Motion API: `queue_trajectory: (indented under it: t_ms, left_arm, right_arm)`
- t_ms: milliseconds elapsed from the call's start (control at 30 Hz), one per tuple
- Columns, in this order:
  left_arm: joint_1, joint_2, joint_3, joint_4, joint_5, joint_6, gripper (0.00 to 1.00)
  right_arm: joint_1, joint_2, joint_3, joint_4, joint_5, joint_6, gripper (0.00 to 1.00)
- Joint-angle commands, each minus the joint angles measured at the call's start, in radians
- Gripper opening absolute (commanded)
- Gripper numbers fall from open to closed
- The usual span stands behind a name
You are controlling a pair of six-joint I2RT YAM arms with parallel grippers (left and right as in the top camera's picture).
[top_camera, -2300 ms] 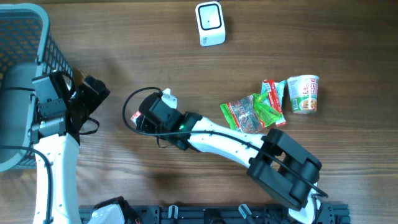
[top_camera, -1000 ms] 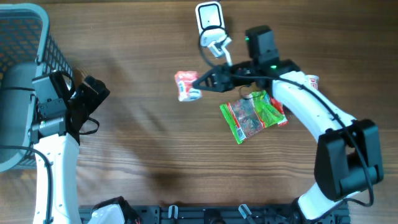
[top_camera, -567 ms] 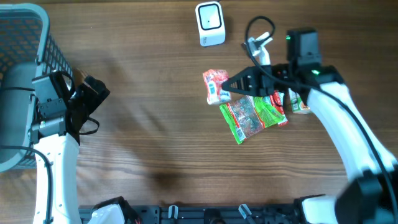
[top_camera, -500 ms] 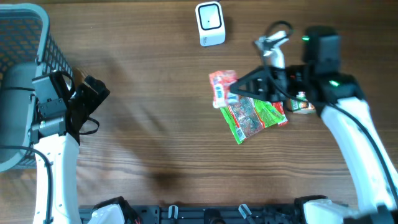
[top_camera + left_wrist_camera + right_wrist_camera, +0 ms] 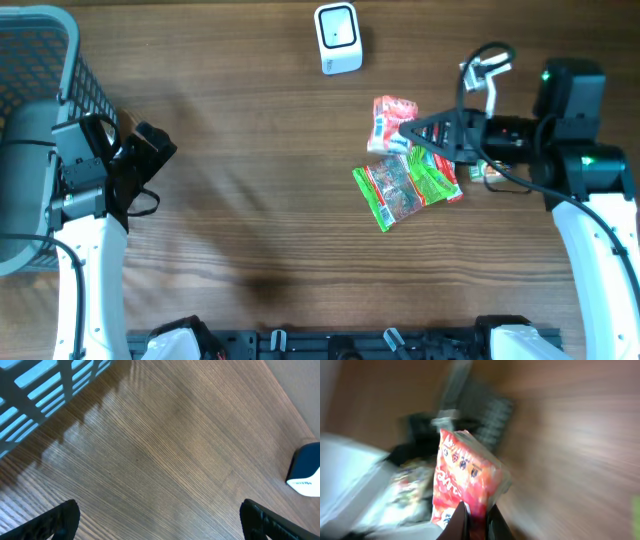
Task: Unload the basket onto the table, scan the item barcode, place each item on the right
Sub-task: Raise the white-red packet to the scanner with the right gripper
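Since half a second ago my right pincer [image 5: 406, 132] has carried the red snack packet [image 5: 391, 122] further right. The packet now sits right of centre in the overhead view, below and right of the scanner [image 5: 338, 38]. The wooden table [image 5: 250, 230] fills the frame, with a blue basket [image 5: 52, 22] at the upper left. My left pincer [image 5: 152, 150] sits beside that basket, spread wide and empty. A green packet [image 5: 405, 185] lies just below the red one. My right pincer is clenched on the red packet's edge; the wrist view is blurred.
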Motion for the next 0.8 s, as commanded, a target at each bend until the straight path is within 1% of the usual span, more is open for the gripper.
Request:
queue_trajectory:
  t_ms: [0, 67, 100, 167, 233, 267, 333, 400, 433, 500, 600, 667, 767]
  left_arm:
    - [0.011, 0.008, 0.008, -0.002, -0.003, 0.001, 1.0]
    - [0.011, 0.008, 0.008, -0.002, -0.003, 0.001, 1.0]
    - [0.011, 0.008, 0.008, -0.002, -0.003, 0.001, 1.0]
    - [0.011, 0.008, 0.008, -0.002, -0.003, 0.001, 1.0]
    - [0.011, 0.008, 0.008, -0.002, -0.003, 0.001, 1.0]
    - [0.011, 0.008, 0.008, -0.002, -0.003, 0.001, 1.0]
    - [0.011, 0.008, 0.008, -0.002, -0.003, 0.001, 1.0]
    - [0.011, 0.008, 0.008, -0.002, -0.003, 0.001, 1.0]
    - [0.011, 0.008, 0.008, -0.002, -0.003, 0.001, 1.0]
    - [0.011, 0.008, 0.008, -0.002, -0.003, 0.001, 1.0]
    - [0.011, 0.008, 0.008, -0.002, -0.003, 0.001, 1.0]
    - [0.011, 0.008, 0.008, -0.002, -0.003, 0.001, 1.0]
    - [0.011, 0.008, 0.008, -0.002, -0.003, 0.001, 1.0]
  right_arm:
    - [0.109, 0.021, -0.042, -0.041, 0.585, -0.056, 0.04]
    - [0.159, 0.046, -0.04, -0.077, 0.757, -0.052, 0.04]
    - [0.168, 0.06, -0.018, -0.091, 0.764, -0.053, 0.04]
    - [0.168, 0.095, 0.105, -0.167, 0.799, -0.053, 0.04]
    - [0.169, 0.18, 0.336, -0.314, 0.859, -0.076, 0.04]
    - [0.177, 0.263, 0.521, -0.432, 0.913, -0.099, 0.04]
    - [0.211, 0.416, 0.812, -0.603, 1.042, -0.109, 0.04]
    - [0.265, 0.587, 1.075, -0.722, 1.155, -0.11, 0.04]
    - [0.304, 0.667, 1.157, -0.725, 1.223, -0.124, 0.04]
    - [0.373, 0.751, 1.17, -0.648, 1.352, -0.147, 0.04]
    - [0.462, 0.883, 1.168, -0.492, 1.498, -0.238, 0.04]
    - [0.494, 0.964, 1.168, -0.386, 1.603, -0.27, 0.05]
    - [0.499, 1.062, 1.168, -0.271, 1.659, -0.273, 0.04]
